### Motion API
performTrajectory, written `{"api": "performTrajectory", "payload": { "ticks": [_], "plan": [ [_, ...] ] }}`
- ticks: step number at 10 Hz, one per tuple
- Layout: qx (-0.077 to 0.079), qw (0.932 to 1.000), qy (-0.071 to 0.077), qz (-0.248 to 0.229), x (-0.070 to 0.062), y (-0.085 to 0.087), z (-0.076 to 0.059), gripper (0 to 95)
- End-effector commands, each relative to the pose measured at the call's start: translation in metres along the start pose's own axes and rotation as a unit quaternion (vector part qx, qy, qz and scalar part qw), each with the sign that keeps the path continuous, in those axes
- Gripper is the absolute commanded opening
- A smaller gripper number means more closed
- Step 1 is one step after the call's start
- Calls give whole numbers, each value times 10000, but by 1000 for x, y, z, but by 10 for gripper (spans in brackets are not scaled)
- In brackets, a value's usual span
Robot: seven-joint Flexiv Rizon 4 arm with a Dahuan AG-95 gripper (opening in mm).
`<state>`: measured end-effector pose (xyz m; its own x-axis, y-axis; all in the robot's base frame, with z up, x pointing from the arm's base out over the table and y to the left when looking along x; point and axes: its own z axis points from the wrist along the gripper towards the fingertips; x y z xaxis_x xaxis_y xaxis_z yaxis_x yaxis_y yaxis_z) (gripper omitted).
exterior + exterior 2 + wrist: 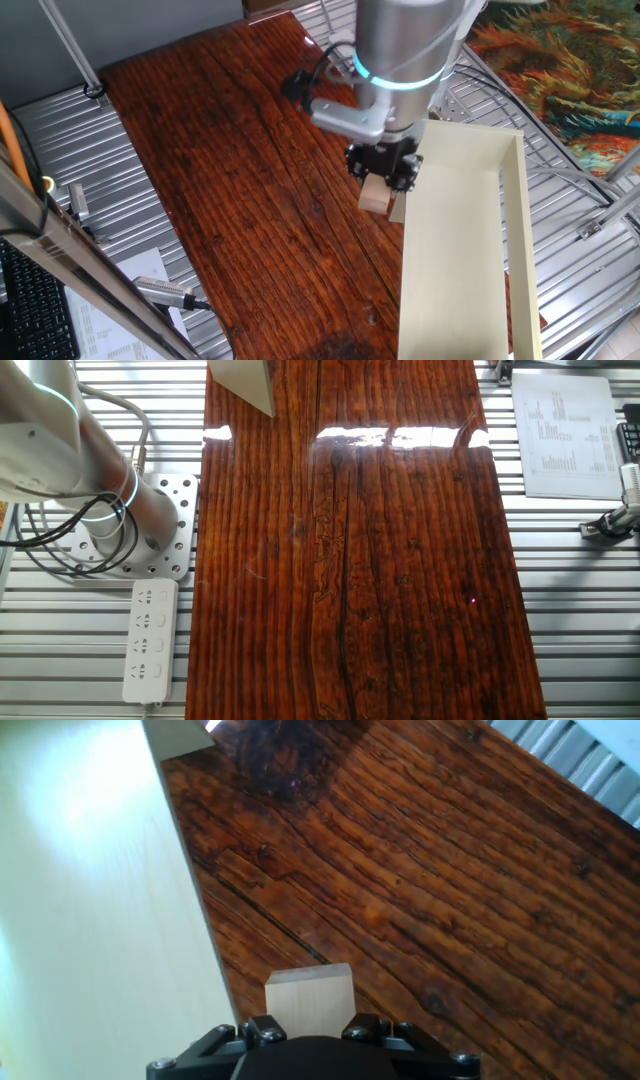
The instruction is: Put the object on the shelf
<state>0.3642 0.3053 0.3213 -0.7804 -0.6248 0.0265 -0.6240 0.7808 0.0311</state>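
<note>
The object, a small pale tan wooden cube (377, 196), is held between my gripper's (386, 178) fingers, above the dark wooden table just beside the shelf's near long edge. The shelf (460, 230) is a long cream board with thin raised side walls lying along the table's right side. In the hand view the cube (309, 996) sticks out from the gripper (309, 1026), with the shelf (90, 900) to its left and bare wood under it. In the other fixed view only a corner of the shelf (240, 380) shows; the gripper and cube are out of view there.
The dark red-brown wooden table (250, 170) rests on a metal slatted frame. A power strip (150, 640) and the arm's base (130, 525) sit left of the table. A paper sheet (565, 430) lies at the far right.
</note>
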Motion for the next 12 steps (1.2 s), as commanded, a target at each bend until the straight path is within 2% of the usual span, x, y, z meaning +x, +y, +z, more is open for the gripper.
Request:
{"api": "performTrajectory", "payload": {
  "ticks": [1, 3, 5, 6, 8, 10, 12],
  "plan": [
    [132, 9999, -41, -84, -5, 1, 0, 0],
    [222, 9990, -4, -382, -5, 1, 0, 0],
    [102, 9985, -73, -525, -5, 1, 0, 0],
    [39, 9976, -34, -684, -5, 1, 0, 0],
    [-14, 9977, -45, -674, -3, 9, 0, 0],
    [34, 9990, 3, -443, 1, 50, -9, 0],
    [101, 9991, 51, -399, 11, 72, -12, 0]
  ]
}}
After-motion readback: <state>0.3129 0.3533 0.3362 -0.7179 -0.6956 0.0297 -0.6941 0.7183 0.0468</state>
